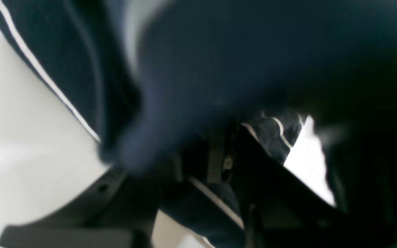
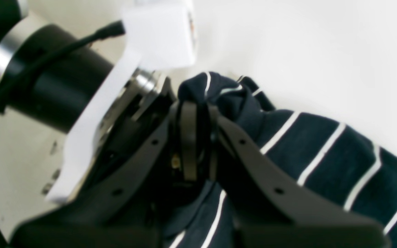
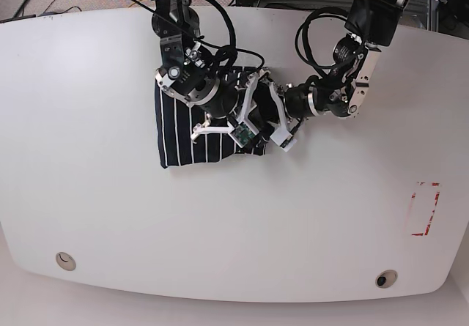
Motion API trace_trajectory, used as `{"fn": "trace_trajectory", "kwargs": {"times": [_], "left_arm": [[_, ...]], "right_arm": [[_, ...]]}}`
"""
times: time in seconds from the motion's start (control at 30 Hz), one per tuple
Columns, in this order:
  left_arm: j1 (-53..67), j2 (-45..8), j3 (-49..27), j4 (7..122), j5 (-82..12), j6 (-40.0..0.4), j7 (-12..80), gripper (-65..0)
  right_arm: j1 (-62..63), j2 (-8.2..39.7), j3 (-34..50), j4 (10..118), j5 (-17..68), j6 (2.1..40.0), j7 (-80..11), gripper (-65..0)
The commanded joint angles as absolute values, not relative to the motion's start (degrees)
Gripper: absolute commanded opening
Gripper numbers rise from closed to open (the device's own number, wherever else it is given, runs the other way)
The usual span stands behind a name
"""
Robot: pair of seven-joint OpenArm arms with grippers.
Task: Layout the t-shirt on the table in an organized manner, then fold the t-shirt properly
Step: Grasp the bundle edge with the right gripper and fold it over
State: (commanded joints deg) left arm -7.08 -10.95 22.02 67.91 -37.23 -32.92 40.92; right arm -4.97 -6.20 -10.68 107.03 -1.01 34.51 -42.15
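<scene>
T-shirt [image 3: 187, 132] lies bunched; right claw [image 2: 198, 113] and left claw [image 1: 219, 162] pinch its fabric.

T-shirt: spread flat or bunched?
Bunched: the t-shirt forms a compact heap, with fabric gathered in the right gripper.

Soft, matt knit cloth makes up the t-shirt [image 2: 326, 148], dark with thin white stripes, creased and bunched in loose folds; the table [image 3: 110, 216] beneath is smooth, glossy white, throwing back a faint sheen; the right gripper [image 2: 198, 137] has matt dark-grey plastic fingers [image 2: 253, 162] with screw holes; behind them sits a white plastic bracket [image 2: 95, 113] and a brushed metal ring [image 2: 2, 58].
</scene>
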Motion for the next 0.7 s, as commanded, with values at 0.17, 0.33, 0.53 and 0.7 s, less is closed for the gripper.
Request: {"fn": "trace_trajectory", "kwargs": {"times": [0.17, 0.33, 0.53, 0.7], "left_arm": [[-7.16, -10.95, 21.93, 67.91, -37.23, -32.92, 40.92, -56.4], [-7.25, -10.95, 21.76, 69.32, -37.23, -32.92, 40.92, -56.4], [-7.25, -11.12, 19.38, 73.54, -37.23, -32.92, 42.51, -56.2], [-7.25, -11.12, 16.04, 77.05, -37.23, -32.92, 44.70, -56.2]], "right_arm": [[-5.23, -6.11, -10.68, 107.74, -1.01, 34.51, -42.15, -21.9], [-6.11, -5.85, -10.68, 110.11, -1.01, 34.51, -42.24, -9.2], [-6.55, -5.49, -10.24, 113.54, -1.36, 34.51, -42.42, -8.7], [-6.64, -3.12, -8.66, 114.33, -1.01, 34.51, -42.42, -8.7]]}}
